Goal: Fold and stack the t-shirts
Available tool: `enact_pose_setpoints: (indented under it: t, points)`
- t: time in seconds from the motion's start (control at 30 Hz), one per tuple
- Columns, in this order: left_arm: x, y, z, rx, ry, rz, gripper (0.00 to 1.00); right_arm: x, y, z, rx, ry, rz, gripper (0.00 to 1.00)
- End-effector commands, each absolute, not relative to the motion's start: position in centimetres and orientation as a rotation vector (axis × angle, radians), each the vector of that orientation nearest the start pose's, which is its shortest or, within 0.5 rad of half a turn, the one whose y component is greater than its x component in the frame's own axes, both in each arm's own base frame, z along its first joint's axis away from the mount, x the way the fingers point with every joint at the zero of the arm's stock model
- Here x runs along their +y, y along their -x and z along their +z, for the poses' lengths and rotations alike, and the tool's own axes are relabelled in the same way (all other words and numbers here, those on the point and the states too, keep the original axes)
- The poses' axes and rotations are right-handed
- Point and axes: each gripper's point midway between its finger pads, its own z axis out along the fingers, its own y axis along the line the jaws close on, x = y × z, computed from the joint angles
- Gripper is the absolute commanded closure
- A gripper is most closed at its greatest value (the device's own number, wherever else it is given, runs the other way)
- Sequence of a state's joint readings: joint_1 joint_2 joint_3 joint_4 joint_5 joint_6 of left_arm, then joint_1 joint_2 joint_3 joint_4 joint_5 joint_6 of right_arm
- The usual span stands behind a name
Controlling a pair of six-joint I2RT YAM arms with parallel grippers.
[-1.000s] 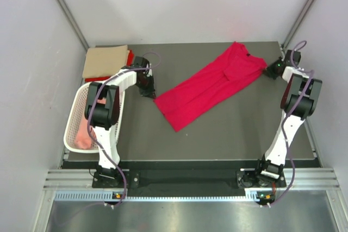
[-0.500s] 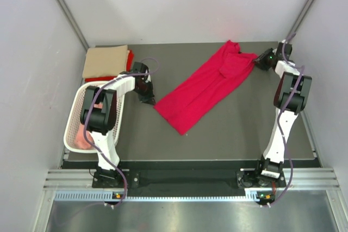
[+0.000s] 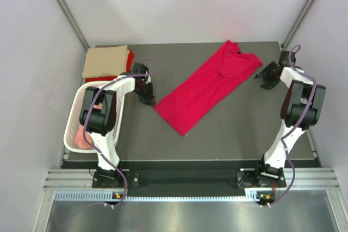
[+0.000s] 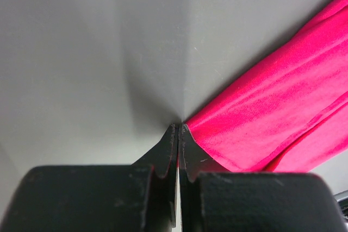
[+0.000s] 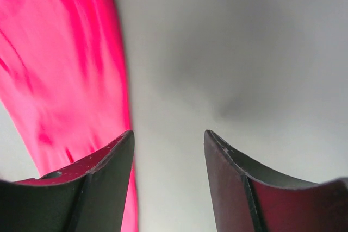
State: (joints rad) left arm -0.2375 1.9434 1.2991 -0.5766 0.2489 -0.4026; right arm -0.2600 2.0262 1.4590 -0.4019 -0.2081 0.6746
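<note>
- Dark grey table (image 3: 228, 129): flat work surface.
- Crimson t-shirt (image 3: 206, 88): lies diagonally, far centre.
- Tan t-shirt (image 3: 105, 61) upon red t-shirt (image 3: 130, 57): stack, far-left corner.
- White mesh basket (image 3: 73, 126): left edge.

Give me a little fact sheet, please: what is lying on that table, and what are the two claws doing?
Surface: dark grey table
Spread out: crimson t-shirt, lying diagonally as a long narrow strip
Pile: tan t-shirt folded on top of a red t-shirt, far left corner
Container: white mesh basket at the left edge, pink cloth inside
Left arm: left gripper shut, tips at the crimson shirt's near corner; unclear whether cloth is pinched
Right arm: right gripper open, beside the shirt's far end, holding nothing
</note>
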Motion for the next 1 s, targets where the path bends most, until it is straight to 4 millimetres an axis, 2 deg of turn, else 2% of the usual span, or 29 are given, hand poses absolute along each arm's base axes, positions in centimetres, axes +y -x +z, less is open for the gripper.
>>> enact_pose_setpoints:
  t: [0.0, 0.03, 0.07, 0.1, 0.13, 0.17, 0.23, 0.27, 0.33, 0.37, 0.43, 0.47, 0.5, 0.53, 0.63, 0.83, 0.97]
  points:
    - [-14.0, -34.6, 0.5, 2.937, 0.161, -0.411, 1.0, -2.7, -44.5, 8.1, 2.365, -1.073, 0.43, 0.46]
    - [-14.0, -34.7, 0.6, 2.937, 0.158, -0.407, 1.0, -1.4, -42.6, 6.8, 2.42, -1.071, 0.422, 0.46]
    - [-14.0, -34.7, 0.6, 2.936, 0.156, -0.404, 1.0, 0.5, -41.5, 6.5, 2.462, -1.035, 0.423, 0.46]
    - [-13.9, -34.8, 0.6, 2.936, 0.156, -0.401, 1.0, 1.5, -40.7, 7.3, 2.448, -1.027, 0.434, 0.46]
    - [-14.0, -34.8, 0.7, 2.935, 0.155, -0.408, 1.0, 2.9, -38.6, 5.9, 2.496, -1.028, 0.434, 0.46]
    - [-14.1, -34.9, 0.7, 2.93, 0.152, -0.423, 1.0, 5.3, -37.6, 5.8, 2.528, -0.973, 0.451, 0.46]
    - [-14.3, -34.8, 0.6, 2.934, 0.152, -0.44, 1.0, 7.8, -34.9, 5.5, 2.556, -0.955, 0.442, 0.47]
    - [-14.4, -34.9, 0.6, 2.932, 0.154, -0.442, 1.0, 10.4, -33.7, 5.5, 2.585, -0.889, 0.462, 0.47]
    - [-14.5, -35.0, 0.6, 2.928, 0.161, -0.453, 1.0, 12.8, -32.1, 5.8, 2.575, -0.887, 0.494, 0.47]
    - [-14.5, -34.9, 0.5, 2.931, 0.161, -0.454, 1.0, 14.8, -31.0, 5.9, 2.594, -0.839, 0.496, 0.46]
    - [-14.5, -35.0, 0.6, 2.928, 0.163, -0.453, 1.0, 16.7, -30.0, 6.6, 2.569, -0.878, 0.521, 0.47]
    - [-14.6, -35.0, 0.6, 2.927, 0.16, -0.455, 1.0, 18.8, -29.0, 6.9, 2.579, -0.826, 0.541, 0.47]
    - [-14.5, -34.9, 0.6, 2.931, 0.159, -0.454, 1.0, 19.5, -29.0, 7.2, 2.547, -0.859, 0.534, 0.47]
    - [-14.5, -34.9, 0.7, 2.93, 0.156, -0.456, 1.0, 21.4, -27.9, 7.5, 2.565, -0.806, 0.552, 0.47]
    - [-14.5, -34.8, 0.7, 2.932, 0.15, -0.452, 1.0, 23.8, -26.8, 7.0, 2.597, -0.793, 0.527, 0.48]
    - [-14.3, -34.7, 0.4, 2.942, 0.149, -0.438, 1.0, 28.7, -25.7, 6.3, 2.635, -0.737, 0.588, 0.5]
    - [-14.4, -34.7, 0.4, 2.941, 0.148, -0.445, 1.0, 30.2, -25.4, 5.5, 2.64, -0.736, 0.551, 0.51]
